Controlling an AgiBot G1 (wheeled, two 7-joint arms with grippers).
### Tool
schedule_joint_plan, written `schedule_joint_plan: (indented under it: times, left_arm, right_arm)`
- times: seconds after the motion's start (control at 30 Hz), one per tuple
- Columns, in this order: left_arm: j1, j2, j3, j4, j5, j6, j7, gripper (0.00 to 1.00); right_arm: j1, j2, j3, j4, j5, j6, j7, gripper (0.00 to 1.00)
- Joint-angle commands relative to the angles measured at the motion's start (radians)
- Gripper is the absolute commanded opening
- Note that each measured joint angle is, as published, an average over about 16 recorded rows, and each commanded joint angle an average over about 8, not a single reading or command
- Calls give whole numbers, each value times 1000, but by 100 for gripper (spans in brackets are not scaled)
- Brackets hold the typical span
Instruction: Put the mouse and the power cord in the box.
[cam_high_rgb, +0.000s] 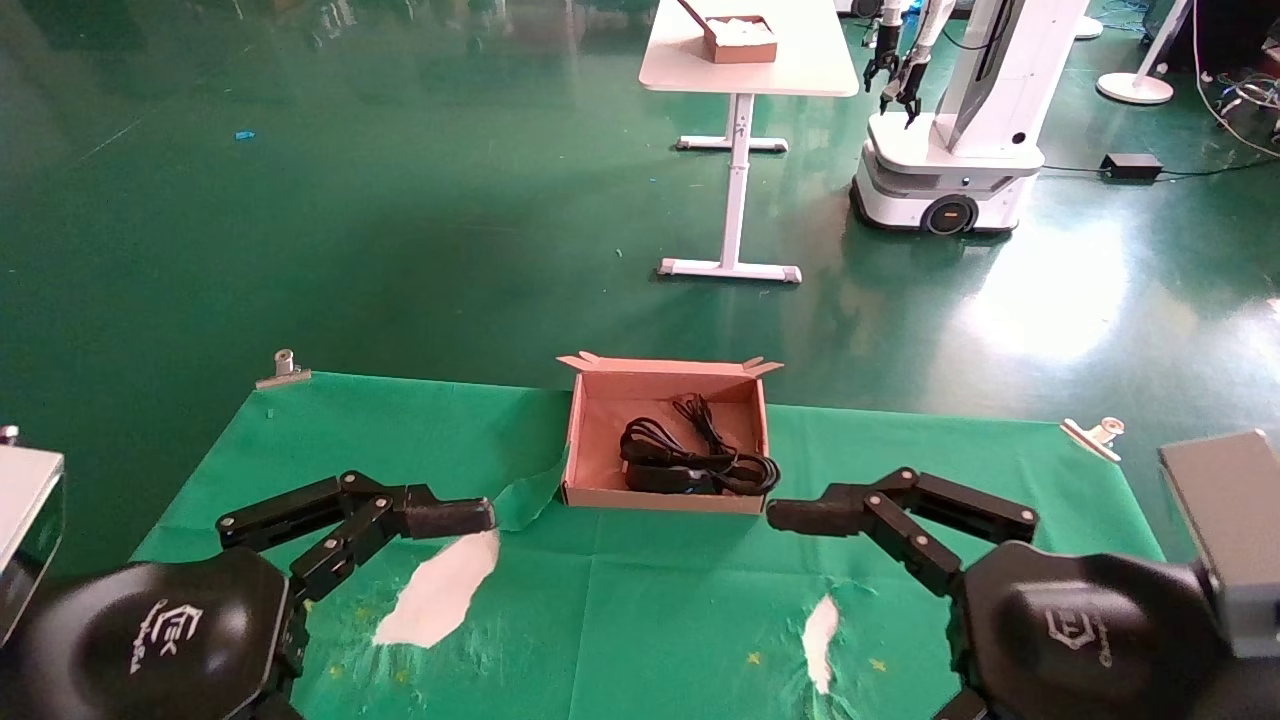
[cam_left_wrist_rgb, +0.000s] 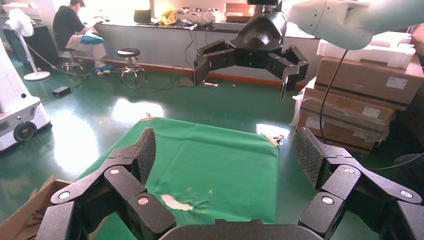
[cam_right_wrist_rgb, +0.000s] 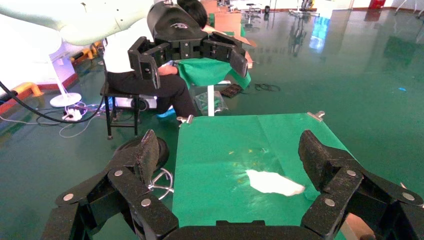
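Nearest the head camera, two black wrist housings fill the lower corners, each stamped with a small white logo too stylised to read as letters. From them the left gripper (cam_high_rgb: 455, 517) reaches toward the middle from the near left, and the right gripper (cam_high_rgb: 800, 515) mirrors it from the near right; both hover over the green cloth (cam_high_rgb: 650, 610) with fingers spread wide and nothing between them, as each wrist view confirms.

Between and just beyond the fingertips sits the box (cam_high_rgb: 590, 440), its flaps open, at the far middle of the cloth. Inside lie the power cord (cam_high_rgb: 700, 460), coiled in loose loops, and the mouse (cam_high_rgb: 668, 477), a dark shape at the near wall, partly under the loops. Both items look already placed.

By judgement, the cord is limp yet springy and would best be pinched across several bundled loops or at its plug. The mouse is light, glossy and likely slippery, so its narrower sides suit a grip. The cardboard is light and would slide if nudged.

No label or writing is legible on the box, cord or mouse.
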Motion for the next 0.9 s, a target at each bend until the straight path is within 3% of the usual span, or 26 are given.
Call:
schedule_joint_plan:
  times: [0.03, 0.9]
  left_arm:
    - [-3, 2, 5, 3, 5, -4, -1, 100]
    - [-12, 9, 21, 13, 22, -21, -4, 100]
  right_arm:
    - [0, 0, 0, 0, 0, 0, 0, 100]
    - [1, -1, 0, -1, -1, 1, 0, 100]
